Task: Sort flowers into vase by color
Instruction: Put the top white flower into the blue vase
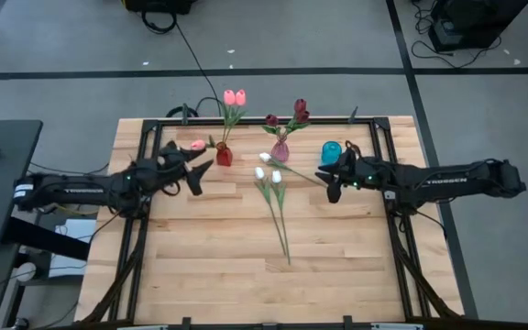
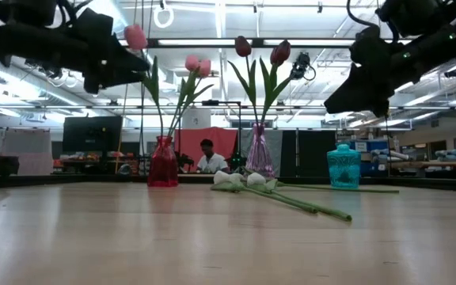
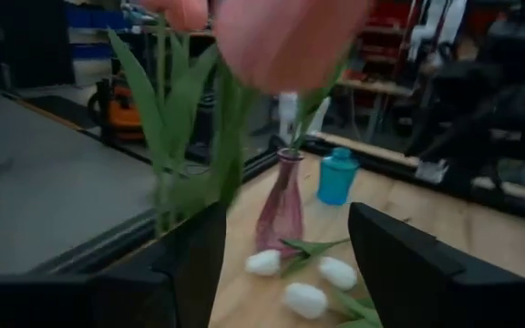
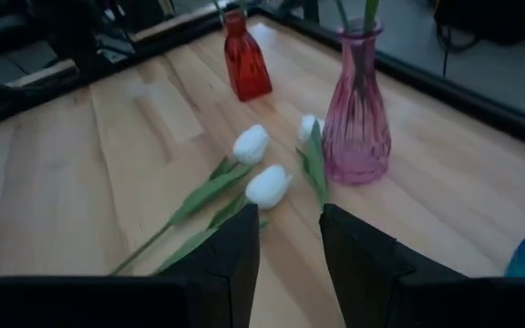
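Observation:
A red vase point(image 1: 224, 154) holds two upright pink tulips point(image 1: 235, 96) and a third pink tulip point(image 2: 135, 36) whose head leans toward the table's left. My left gripper point(image 3: 287, 264) is open and raised beside that leaning tulip, whose head point(image 3: 281, 36) and leaves point(image 3: 180, 118) are close before it. A pink vase point(image 1: 280, 149) holds dark red tulips point(image 1: 299, 110). Three white tulips point(image 1: 269, 174) lie flat on the table. My right gripper point(image 4: 290, 246) is open, empty and raised to their right, pointing at them point(image 4: 267, 185). My left gripper is open, level, coming from the table's left, with the leaning pink tulip's leaves point(image 3: 176, 137) next to one finger point(image 3: 190, 264). I cannot tell whether that finger touches them.
An empty teal vase point(image 1: 331, 151) stands near the far edge, just behind my right gripper point(image 1: 331, 188). The near half of the wooden table point(image 1: 246, 275) is bare but for the stems of two white tulips. A person point(image 2: 207, 157) sits in the room beyond the far edge.

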{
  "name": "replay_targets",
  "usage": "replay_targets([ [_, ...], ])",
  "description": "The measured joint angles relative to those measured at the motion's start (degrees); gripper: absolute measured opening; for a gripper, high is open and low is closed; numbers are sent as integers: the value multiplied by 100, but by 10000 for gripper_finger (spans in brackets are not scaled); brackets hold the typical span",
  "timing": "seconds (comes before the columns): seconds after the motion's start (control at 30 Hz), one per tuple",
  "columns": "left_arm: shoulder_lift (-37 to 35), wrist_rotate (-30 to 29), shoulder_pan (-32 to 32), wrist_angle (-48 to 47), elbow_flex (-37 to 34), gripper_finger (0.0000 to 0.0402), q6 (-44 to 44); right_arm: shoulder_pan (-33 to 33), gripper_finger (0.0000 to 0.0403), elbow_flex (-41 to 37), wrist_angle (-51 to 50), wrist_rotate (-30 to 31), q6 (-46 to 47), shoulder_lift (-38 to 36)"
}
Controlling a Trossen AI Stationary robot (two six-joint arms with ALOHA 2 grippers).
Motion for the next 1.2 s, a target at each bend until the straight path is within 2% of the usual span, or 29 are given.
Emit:
replay_targets([
  [0.2, 221, -39, -370, 1185, -624, 238, -416, 283, 133, 481, -322, 64, 399, 527],
  [0.33, 284, -40, -471, 1068, -784, 238, -572, 541, 133, 865, -639, 319, 601, 1093],
  [0.47, 405, 105, -541, 1004, -989, 238, -1083, 813, 133, 1276, -972, 552, 874, 1828],
  [0.63, 578, 180, -710, 1087, -1382, 238, -1483, 969, 133, 1828, -1278, 581, 1132, 2814],
  [0.77, 657, 47, -722, 1233, -1389, 238, -1664, 977, 135, 2182, -1186, 479, 1223, 3605],
  [0.87, 692, 133, -727, 1438, -1389, 238, -1640, 1045, 144, 2473, -1233, 463, 1180, 4170],
  [1.03, 708, 104, -729, 1626, -1389, 238, -1568, 988, 175, 3120, -1320, 780, 961, 4911],
  [1.13, 722, 116, -731, 1718, -1389, 238, -1564, 885, 191, 3433, -1877, 1171, 866, 5108],
  [1.2, 743, 146, -771, 1755, -1389, 238, -1550, 735, 196, 3482, -2025, 1210, 743, 5101],
])
